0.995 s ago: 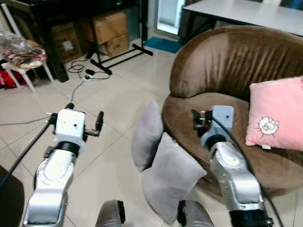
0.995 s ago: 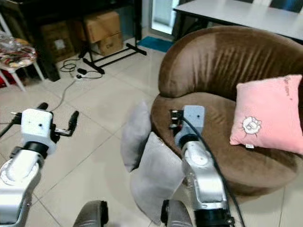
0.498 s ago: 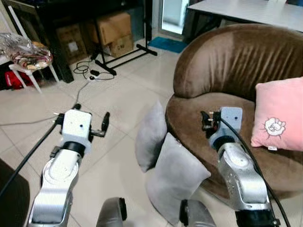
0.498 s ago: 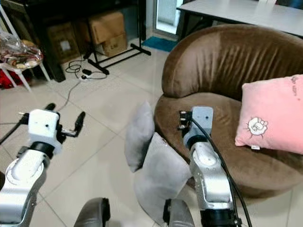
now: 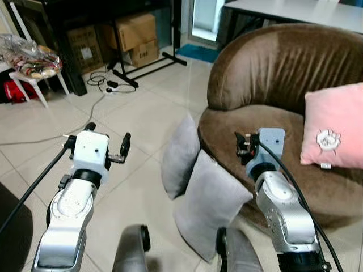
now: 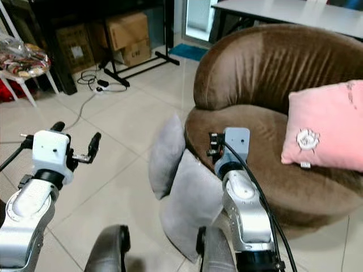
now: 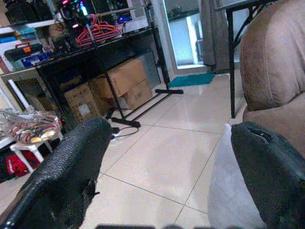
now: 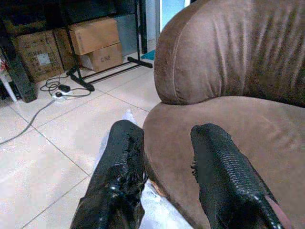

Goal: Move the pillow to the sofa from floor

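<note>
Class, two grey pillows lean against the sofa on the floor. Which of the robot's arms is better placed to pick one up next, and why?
Probably the right. The right gripper, fingers open, hovers over the sofa seat, close to the nearer grey pillow. The left gripper, also open, hangs over bare floor, farther off.

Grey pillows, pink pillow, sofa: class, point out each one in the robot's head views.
Near grey pillow [image 5: 211, 205], left eye view, middle of its face.
Far grey pillow [image 5: 180, 156], left eye view, middle of its side.
Pink pillow [image 5: 334, 124], left eye view, its front.
Sofa [image 6: 266, 68], right eye view, its backrest.
</note>
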